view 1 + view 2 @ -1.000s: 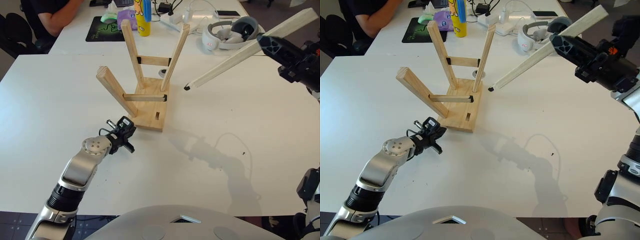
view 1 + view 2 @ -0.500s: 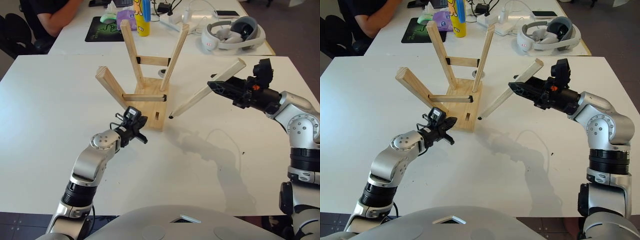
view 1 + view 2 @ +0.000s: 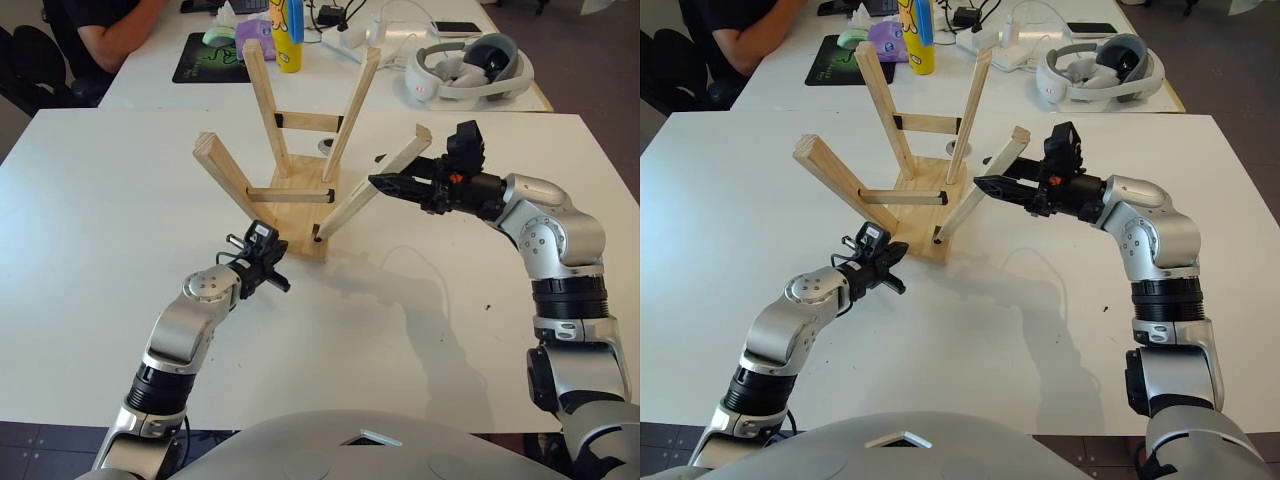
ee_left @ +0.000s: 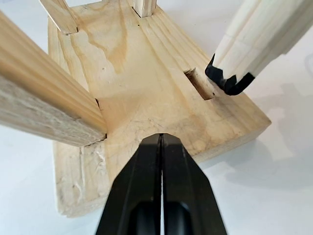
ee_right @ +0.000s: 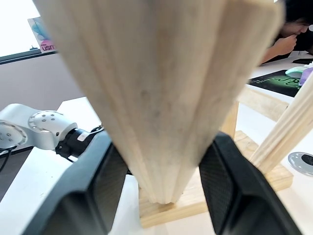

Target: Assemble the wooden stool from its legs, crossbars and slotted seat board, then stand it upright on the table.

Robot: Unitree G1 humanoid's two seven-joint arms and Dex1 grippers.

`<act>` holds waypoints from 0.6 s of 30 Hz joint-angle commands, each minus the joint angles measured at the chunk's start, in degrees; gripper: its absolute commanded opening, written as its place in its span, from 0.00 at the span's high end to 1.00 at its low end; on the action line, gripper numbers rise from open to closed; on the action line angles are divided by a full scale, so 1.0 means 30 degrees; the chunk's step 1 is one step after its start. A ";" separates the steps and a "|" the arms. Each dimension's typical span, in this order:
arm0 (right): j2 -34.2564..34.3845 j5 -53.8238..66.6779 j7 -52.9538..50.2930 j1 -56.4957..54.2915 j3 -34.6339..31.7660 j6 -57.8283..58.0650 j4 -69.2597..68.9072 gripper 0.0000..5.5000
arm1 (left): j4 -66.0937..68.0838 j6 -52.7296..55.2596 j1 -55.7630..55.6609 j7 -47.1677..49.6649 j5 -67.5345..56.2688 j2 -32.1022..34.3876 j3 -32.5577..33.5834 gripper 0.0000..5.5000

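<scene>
- Currently, the pale wooden slotted seat board (image 3: 298,228) lies upside down on the white table (image 3: 430,340), toward the far middle.
- Three square pale wooden legs stand in the board, pointing up: a left leg (image 3: 225,185) leaning far out to the left, a rear left leg (image 3: 264,105) and a rear right leg (image 3: 350,112).
- An upper wooden crossbar (image 3: 310,122) joins the two rear legs. A lower wooden crossbar (image 3: 288,195) runs from the left leg toward the board's right side.
- The right gripper (image 3: 392,180) is clamped on the fourth, loose wooden leg (image 3: 352,205) partway along its length. This leg slants down and to the left.
- The loose leg's black-capped tip (image 4: 227,78) sits just beside the empty rectangular slot (image 4: 199,83) at the board's near right corner. Contact with the board cannot be told.
- The left gripper (image 4: 161,142) has its two black fingers pressed together on nothing. It points at the board's near edge, close by the base of the left leg.
</scene>
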 commanded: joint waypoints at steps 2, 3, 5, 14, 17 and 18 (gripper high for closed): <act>0.0118 -0.1326 0.0405 -0.0286 0.0559 -0.1076 0.0597 0.63 | 0.0742 0.0824 0.0036 -0.0341 -0.0010 0.0204 -0.0090 1.00; 0.0066 -0.1605 0.0455 -0.0342 0.0670 -0.1273 0.0734 0.63 | 0.0833 0.0808 0.0019 -0.0413 0.0014 0.0289 -0.0060 1.00; -0.0121 -0.2089 0.0718 -0.0463 0.0903 -0.1510 0.1002 0.63 | 0.0970 0.0775 -0.0034 -0.0541 0.0041 0.0393 0.0008 1.00; -0.1018 -0.3425 0.1874 -0.2599 0.2036 -0.1341 0.1328 0.63 | 0.0966 0.0865 0.0071 -0.0297 0.0085 -0.0121 0.0029 1.00; -0.1114 -0.3759 0.2270 -0.3082 0.2483 -0.0999 0.1286 0.63 | 0.0958 0.0829 0.0172 -0.0129 0.0098 -0.0381 -0.0023 1.00; -0.1164 -0.3798 0.2409 -0.3178 0.2604 -0.0785 0.1212 0.63 | 0.0959 0.0820 0.0172 -0.0086 0.0092 -0.0458 -0.0023 1.00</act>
